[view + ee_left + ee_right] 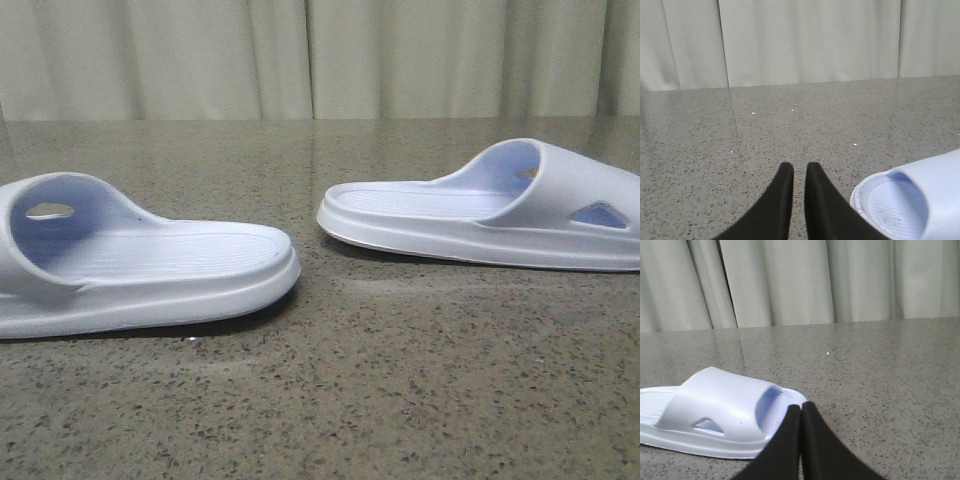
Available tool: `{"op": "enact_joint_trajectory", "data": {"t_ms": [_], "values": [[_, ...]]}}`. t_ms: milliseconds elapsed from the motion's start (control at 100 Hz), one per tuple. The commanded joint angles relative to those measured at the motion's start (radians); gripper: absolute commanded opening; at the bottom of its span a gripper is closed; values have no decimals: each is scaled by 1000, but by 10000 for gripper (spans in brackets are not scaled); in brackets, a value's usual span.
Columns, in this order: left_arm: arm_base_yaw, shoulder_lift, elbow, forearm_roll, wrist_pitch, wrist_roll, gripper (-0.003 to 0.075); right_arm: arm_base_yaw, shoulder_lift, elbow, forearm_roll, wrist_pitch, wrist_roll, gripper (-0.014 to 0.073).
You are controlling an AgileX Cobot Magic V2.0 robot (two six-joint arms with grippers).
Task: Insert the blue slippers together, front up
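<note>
Two pale blue-white slippers lie sole down on the speckled table. The left slipper has its strap at the left. The right slipper has its strap at the right, with a triangular cutout. Their open heel ends face each other with a gap between them. Neither gripper shows in the front view. My left gripper is empty, its fingers almost together with a thin slit, just beside a slipper's rounded end. My right gripper is shut and empty, its tips at the strap end of the other slipper.
Pale curtains hang along the table's far edge. Bare speckled tabletop lies between the slippers and in front of them.
</note>
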Motion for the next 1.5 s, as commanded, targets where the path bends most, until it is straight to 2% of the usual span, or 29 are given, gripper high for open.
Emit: {"op": "enact_joint_trajectory", "data": {"t_ms": [0,250,350,400,630,890,990,1040,1110,1220,1270,1300,1350,1490], "values": [[-4,-29,9,-28,-88,-10,16,-6,-23,19,-3,-88,3,-107],[-4,-29,3,-232,-120,-10,15,-6,-23,-52,-3,-43,3,-107],[-4,-29,-27,-457,-102,-22,15,-6,-23,-113,-3,31,3,-107],[-4,-27,-52,-522,-74,-22,15,-6,-23,-145,-3,51,3,-107],[-4,21,-245,-594,86,-27,15,-6,21,-308,-3,159,3,-106],[-4,197,-483,-626,217,-27,16,-6,203,-479,27,266,3,-105],[-4,265,-533,-654,270,-27,22,-6,269,-531,100,310,3,-46],[-4,292,-543,-681,291,-27,48,-6,296,-548,129,321,3,10],[-4,309,-544,-730,301,-27,124,-6,324,-552,157,321,3,121],[-4,314,-544,-756,314,-27,330,-6,345,-552,178,323,3,305],[-4,314,-544,-756,315,-27,431,-6,348,-552,180,322,3,355],[-4,314,-544,-756,311,-27,490,-6,348,-552,180,319,3,367],[-4,314,-541,-756,310,-27,540,-6,348,-552,180,312,3,367],[-4,314,-515,-745,285,-37,547,-6,348,-552,180,285,3,367]]}}
